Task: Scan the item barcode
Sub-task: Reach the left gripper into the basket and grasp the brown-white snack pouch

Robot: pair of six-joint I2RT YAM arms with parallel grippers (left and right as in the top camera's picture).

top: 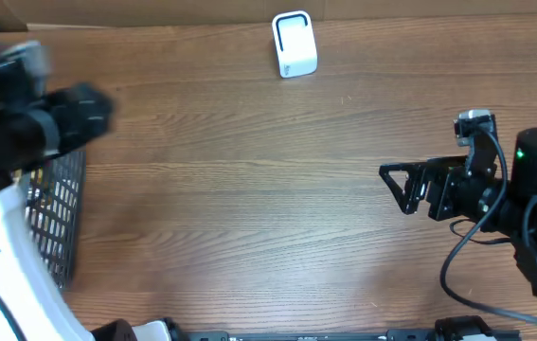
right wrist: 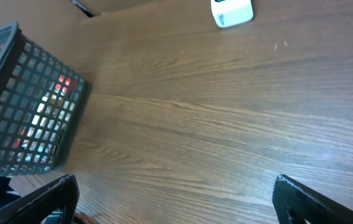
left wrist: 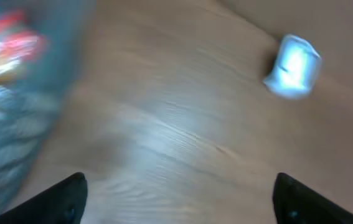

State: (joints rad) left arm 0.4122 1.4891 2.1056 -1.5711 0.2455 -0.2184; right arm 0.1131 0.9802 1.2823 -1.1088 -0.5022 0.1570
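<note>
Hovering over the wooden worktop (top: pixel 249 189), your left claw (left wrist: pixel 179 202) and right claw (right wrist: pixel 176 199) both stand wide open and empty. The red-and-white packets (right wrist: pixel 58 93) lie inside the dark mesh basket (right wrist: pixel 8 81) at the left, and the white scanner (top: pixel 294 44) stands at the far edge.

Small white barcode scanner (top: pixel 294 44), a rounded box with a dark-outlined face, standing at the far middle of the wooden table (top: pixel 249 189). Packaged items (right wrist: pixel 58 93) in red and white, glimpsed only through the grid of a dark mesh basket (top: pixel 64 223) at the left side, well apart from the scanner; barcodes not discernible.
</note>
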